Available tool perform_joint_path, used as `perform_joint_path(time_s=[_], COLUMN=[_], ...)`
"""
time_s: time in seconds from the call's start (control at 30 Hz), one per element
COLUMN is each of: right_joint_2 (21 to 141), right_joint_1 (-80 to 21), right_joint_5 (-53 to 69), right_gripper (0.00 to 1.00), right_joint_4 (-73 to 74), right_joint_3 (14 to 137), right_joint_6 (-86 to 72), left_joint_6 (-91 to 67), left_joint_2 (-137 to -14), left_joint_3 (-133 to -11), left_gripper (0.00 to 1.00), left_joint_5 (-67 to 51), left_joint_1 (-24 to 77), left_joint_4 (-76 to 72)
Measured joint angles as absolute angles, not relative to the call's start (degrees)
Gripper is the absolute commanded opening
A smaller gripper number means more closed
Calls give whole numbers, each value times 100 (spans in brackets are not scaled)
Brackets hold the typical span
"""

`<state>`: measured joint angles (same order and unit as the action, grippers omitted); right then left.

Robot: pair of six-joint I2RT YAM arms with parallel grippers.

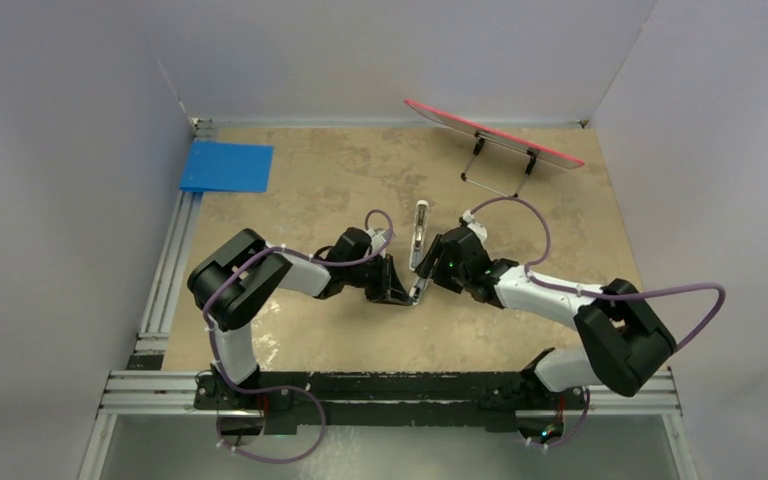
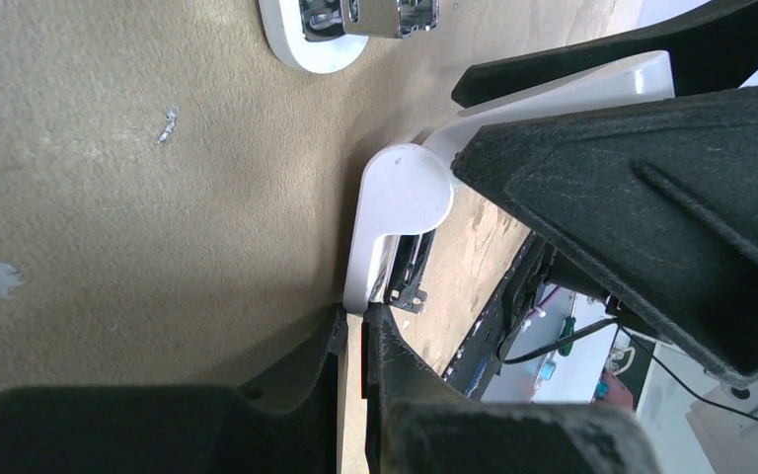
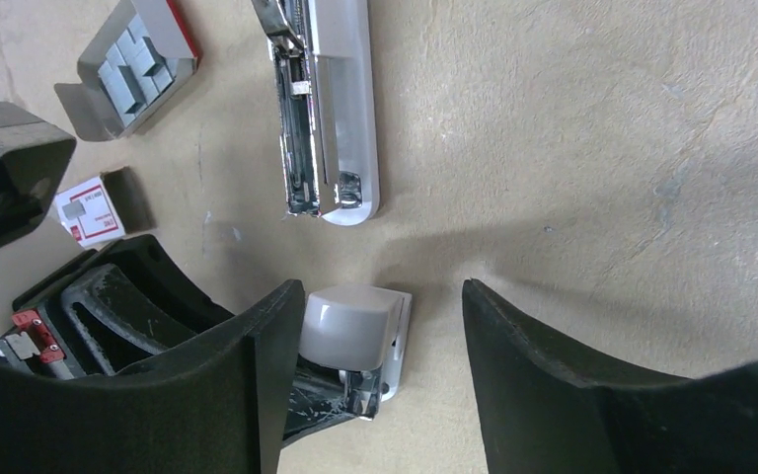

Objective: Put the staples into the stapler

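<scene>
The stapler [image 1: 420,232] is a slim white bar lying flat at mid-table; the right wrist view shows it [image 3: 343,99] with its metal channel exposed, and its end shows in the left wrist view [image 2: 314,35]. A shorter white piece [image 3: 352,328] lies just below it. My left gripper [image 2: 355,314] is shut on this piece's thin edge [image 2: 395,193]. My right gripper [image 3: 383,296] is open and straddles the piece, its left finger against it. Grey staples [image 3: 133,64] sit in an open tray beside the red-and-white box [image 3: 89,212].
A blue square pad [image 1: 226,166] lies at the back left. A red board on a wire stand [image 1: 490,135] stands at the back right. White walls close in the left, back and right sides. Both grippers [image 1: 418,280] meet just in front of the stapler.
</scene>
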<state>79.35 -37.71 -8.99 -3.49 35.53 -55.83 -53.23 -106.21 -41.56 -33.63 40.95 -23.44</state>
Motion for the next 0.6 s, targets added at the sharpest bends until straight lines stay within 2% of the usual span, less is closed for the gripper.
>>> perform_joint_path(time_s=[0.1,0.23,0.4,0.5,0.6], right_joint_2=[8009,8248,8377,8427,8455], right_joint_1=[-3826,-3975,-4128,-4169,-4202], right_joint_5=[-899,-917,-947,-982,-1100], right_gripper=[54,51,33,24,23], right_joint_4=[-360,-285,-224,-137,89], right_joint_3=[3553,3583,3695,3785,3909], right_joint_6=[-5586,-5588,-5588,-5629,-5631], left_joint_6=[-5343,-5347,-5354,-5369,-5391], left_joint_2=[-10621,-10621,-10621,-10621,-10593], left_joint_3=[-4158,-4165,-4165,-4165,-4163], left_gripper=[0,0,0,10,26], left_joint_5=[-3361,-3358,-3358,-3363,-3308], left_joint_1=[4095,4095,4097,4097,4108], left_joint_4=[-2329,-2322,-2311,-2305,-2276])
